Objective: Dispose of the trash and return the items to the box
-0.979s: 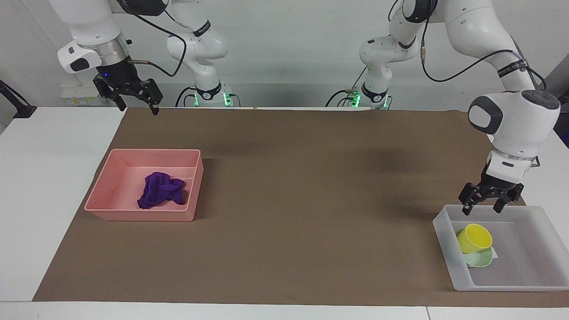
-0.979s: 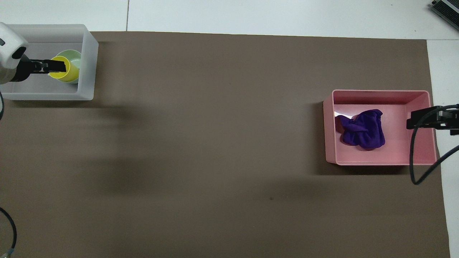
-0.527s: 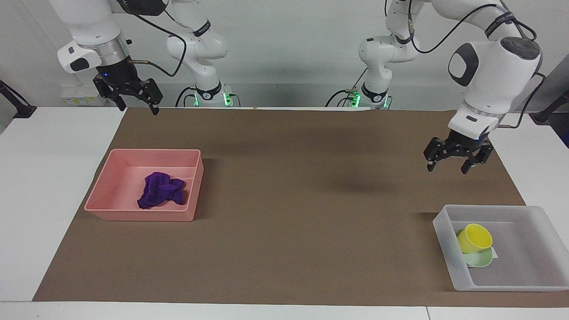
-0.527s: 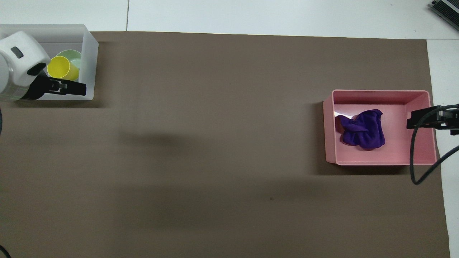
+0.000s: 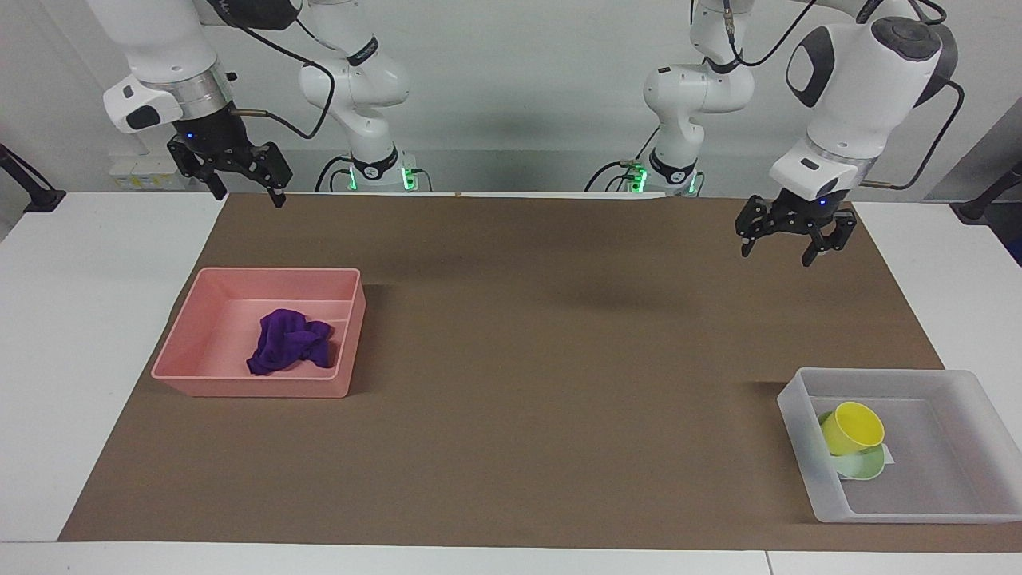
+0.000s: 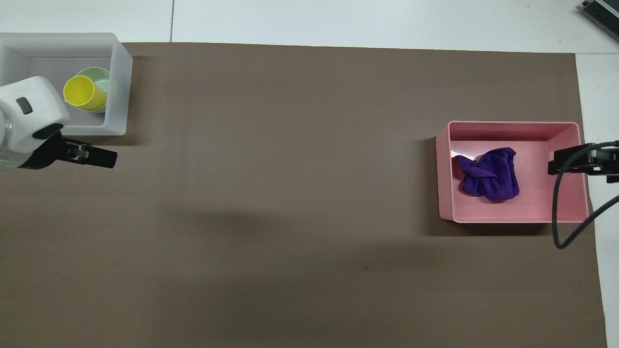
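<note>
The purple cloth wad (image 5: 289, 342) (image 6: 488, 175) lies in the pink bin (image 5: 255, 389) (image 6: 512, 126). The yellow cup (image 5: 853, 427) (image 6: 84, 93) leans tilted on the mint-green bowl (image 5: 869, 465) (image 6: 100, 76) inside the translucent tray (image 5: 878, 374) (image 6: 121, 87). My left gripper (image 5: 774, 251) (image 6: 109, 158) is open and empty, up in the air over the brown mat, apart from the tray. My right gripper (image 5: 247, 196) (image 6: 552, 166) is open and empty, held high over the mat's edge by the pink bin; that arm waits.
The brown mat (image 5: 543, 359) covers most of the white table (image 5: 80, 319). The pink bin stands toward the right arm's end, the tray toward the left arm's end and farther from the robots. A black cable (image 6: 561, 217) hangs from the right arm.
My left gripper rose from just above the tray and drew back toward the robots, open and empty. The cup and bowl stayed in the tray. The right arm has not moved.
</note>
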Robot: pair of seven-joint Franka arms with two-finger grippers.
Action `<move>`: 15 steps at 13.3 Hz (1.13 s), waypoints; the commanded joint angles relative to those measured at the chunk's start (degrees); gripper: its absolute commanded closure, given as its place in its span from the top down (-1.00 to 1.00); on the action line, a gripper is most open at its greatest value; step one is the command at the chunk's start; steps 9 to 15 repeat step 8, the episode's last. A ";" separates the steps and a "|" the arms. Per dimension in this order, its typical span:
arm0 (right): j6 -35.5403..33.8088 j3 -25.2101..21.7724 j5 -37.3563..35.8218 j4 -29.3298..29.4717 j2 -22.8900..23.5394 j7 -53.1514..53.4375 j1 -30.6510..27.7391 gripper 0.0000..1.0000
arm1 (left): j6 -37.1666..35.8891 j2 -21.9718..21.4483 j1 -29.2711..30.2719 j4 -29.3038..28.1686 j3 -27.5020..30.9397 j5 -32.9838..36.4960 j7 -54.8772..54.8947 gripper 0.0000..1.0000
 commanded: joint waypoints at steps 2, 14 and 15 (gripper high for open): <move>0.83 0.27 0.57 -1.44 -0.96 -0.42 -0.51 1.00 | -4.16 1.93 0.46 4.90 0.45 -0.40 1.12 1.00; 0.83 0.27 0.57 -1.44 -0.96 -0.77 -0.51 1.00 | -3.80 1.93 0.64 4.90 0.54 -0.40 0.68 1.00; 0.83 0.27 0.57 -1.44 -0.96 -0.77 -0.51 1.00 | -3.80 1.93 0.64 4.90 0.54 -0.40 0.68 1.00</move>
